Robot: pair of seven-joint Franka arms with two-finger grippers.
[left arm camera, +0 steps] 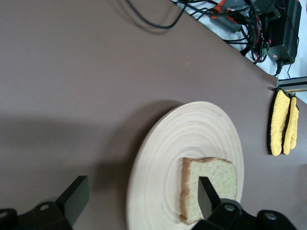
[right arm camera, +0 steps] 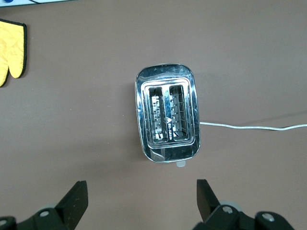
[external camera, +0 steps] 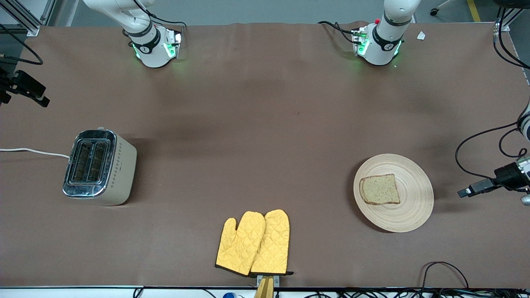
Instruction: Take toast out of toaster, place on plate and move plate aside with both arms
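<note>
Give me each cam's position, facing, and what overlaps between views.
Front: high across the table, facing both arm bases; shows toaster, mitts, toast on plate.
Left wrist: above the plate and toast; open left pincer shows.
Right wrist: above the toaster; open right pincer shows.
Shared: mitts in all three.

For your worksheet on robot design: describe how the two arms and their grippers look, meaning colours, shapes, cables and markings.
Both arms are white and rounded, with black bands near their green-lit bases. The left arm's base has a red button and black cables; the right arm's base is also cabled. The left gripper and right gripper have black, wedge-shaped fingers.
</note>
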